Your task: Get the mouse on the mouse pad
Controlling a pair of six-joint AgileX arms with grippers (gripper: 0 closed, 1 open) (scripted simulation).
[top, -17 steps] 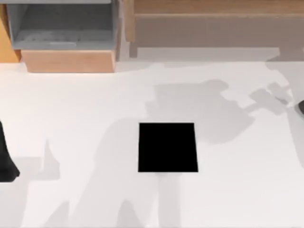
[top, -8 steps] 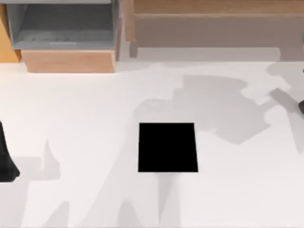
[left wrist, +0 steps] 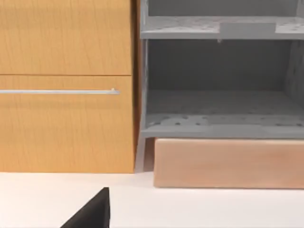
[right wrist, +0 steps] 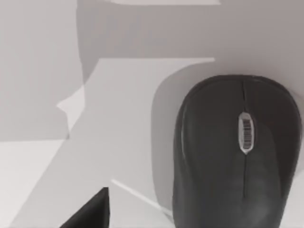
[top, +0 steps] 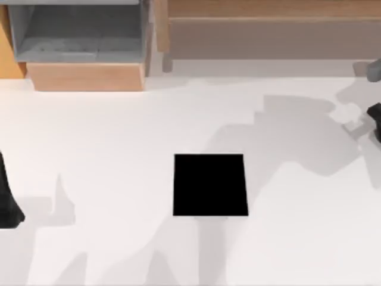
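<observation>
white table (top: pixel 119 137) with the mouse pad (top: pixel 210 185) mid-table, the mouse (right wrist: pixel 235 152) at its right edge

You are looking at a rendered office-style desk: a white table (top: pixel 107 149) carrying a black mouse pad (top: pixel 210 185) at centre and a mouse (right wrist: pixel 237 152) at the right edge, with a wooden cabinet (left wrist: pixel 66 85) and grey open shelves (left wrist: pixel 218 80) along the far side.

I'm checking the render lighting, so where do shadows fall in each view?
Top view: broad grey arm shadows cross the white table, one reaching from the right edge toward the mouse pad. Right wrist view: angular shadows surround the mouse, which casts a soft shadow on one side. Left wrist view: the grey shelf recess is dim.
</observation>
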